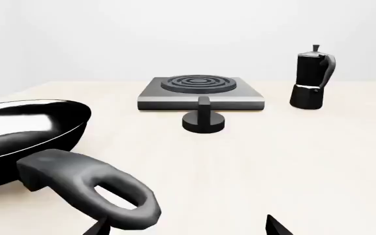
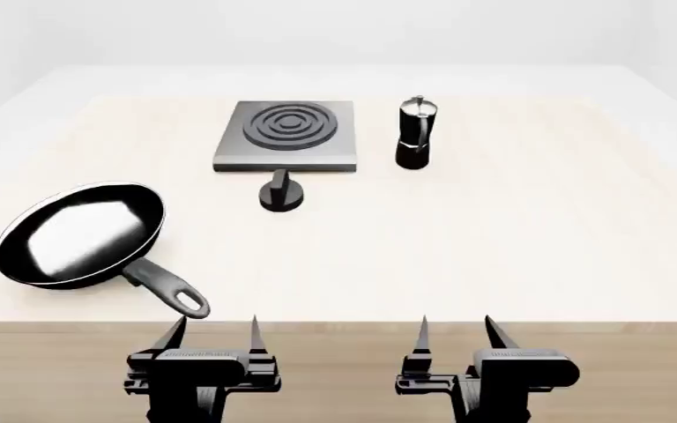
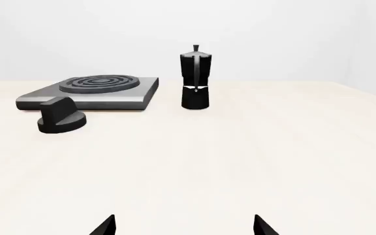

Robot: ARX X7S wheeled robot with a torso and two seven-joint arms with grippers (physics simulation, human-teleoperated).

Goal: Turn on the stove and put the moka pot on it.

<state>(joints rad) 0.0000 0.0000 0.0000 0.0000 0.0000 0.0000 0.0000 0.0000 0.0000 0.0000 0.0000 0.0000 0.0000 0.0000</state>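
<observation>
Nothing is done yet: the moka pot (image 2: 415, 132) stands at the stove's (image 2: 286, 134) three o'clock (knob (image 2: 281, 192) untouched), while left gripper (image 2: 212, 333) and right gripper (image 2: 457, 330) hang spread wide, empty.

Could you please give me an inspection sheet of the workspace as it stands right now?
Surface: pale wooden table, flat, nothing spilled.
Stove: at the far middle, burner rings bare, nothing on it.
Knob: on the table just in front of the stove, apart from it.
Moka pot: upright on the table to the right of the stove, not touching it, lid on.
Clutter: frying pan at near left, handle pointing toward the left gripper.
Left gripper: open, empty, at the near table edge.
Right gripper: open, empty, at the near edge.
Cables: nothing seen.
Surroundings: plain white walls, nothing else seen.
</observation>
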